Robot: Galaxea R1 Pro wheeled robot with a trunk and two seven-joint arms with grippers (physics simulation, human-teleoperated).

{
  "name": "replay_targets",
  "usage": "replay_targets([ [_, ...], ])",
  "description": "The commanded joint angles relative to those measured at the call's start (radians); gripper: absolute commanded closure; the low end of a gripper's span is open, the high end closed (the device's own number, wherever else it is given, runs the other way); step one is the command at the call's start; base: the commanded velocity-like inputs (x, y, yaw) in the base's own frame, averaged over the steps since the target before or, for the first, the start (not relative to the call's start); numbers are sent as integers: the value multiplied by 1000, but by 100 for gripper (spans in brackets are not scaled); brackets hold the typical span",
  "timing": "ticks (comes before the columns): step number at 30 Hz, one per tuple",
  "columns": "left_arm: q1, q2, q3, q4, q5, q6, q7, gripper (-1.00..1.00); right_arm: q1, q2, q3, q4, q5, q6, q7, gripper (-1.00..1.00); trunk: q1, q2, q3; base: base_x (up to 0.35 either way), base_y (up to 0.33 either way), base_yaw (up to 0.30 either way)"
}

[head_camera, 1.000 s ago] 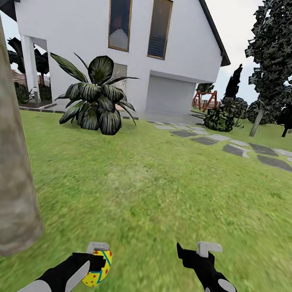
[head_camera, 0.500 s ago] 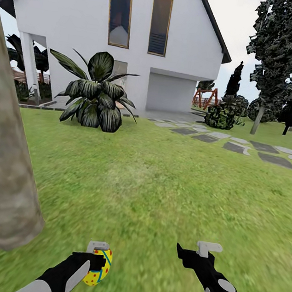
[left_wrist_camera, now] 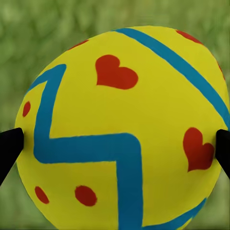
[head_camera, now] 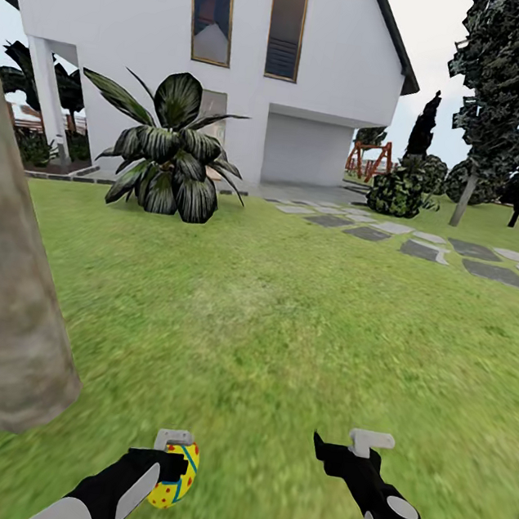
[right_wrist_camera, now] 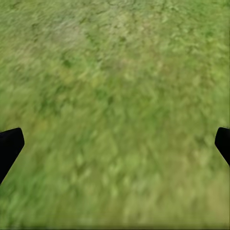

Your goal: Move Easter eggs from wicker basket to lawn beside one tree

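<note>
Left gripper (head_camera: 173, 464): low in the head view, closed around one Easter egg (head_camera: 176, 476); in the left wrist view the dark fingertips (left_wrist_camera: 9, 151) press on either side of it.
Egg: yellow, with a blue zigzag band and red dots and hearts; held above the grass, not touching it.
Right gripper (head_camera: 348, 452): held over the grass with nothing in it, jaws spread wide; its fingertips (right_wrist_camera: 9, 146) sit at opposite edges of the right wrist view with bare turf between.
Tree (head_camera: 4, 314): thick grey-brown mottled trunk, just to the left of the egg-carrying arm.
Lawn (head_camera: 283, 329): green grass running from the grippers to the house.
Beyond: white house (head_camera: 238, 58), a broad-leaved plant (head_camera: 170, 160) before it, a grey stepping-stone path (head_camera: 426, 248) to the right.
</note>
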Motion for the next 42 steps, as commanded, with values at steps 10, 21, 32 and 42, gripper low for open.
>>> replay_targets([
  [10, -1, 1, -8, -2, 11, 4, 9, 100, -1, 1, 2, -1, 3, 5, 7, -100, 4, -3, -40, 0, 0, 0],
  [21, -1, 0, -8, -1, 11, 2, 9, 100, -1, 1, 3, -1, 3, 5, 8, -100, 9, -5, -82, 0, 0, 0],
  [32, -1, 1, -8, -6, 9, 2, 9, 100, -1, 1, 6, -1, 3, 5, 8, -100, 14, -8, -125, 0, 0, 0],
  [42, -1, 1, -8, -7, 9, -33, 9, 100, -1, 1, 6, 0, 3, 5, 9, -100, 19, -10, -164, 0, 0, 0],
])
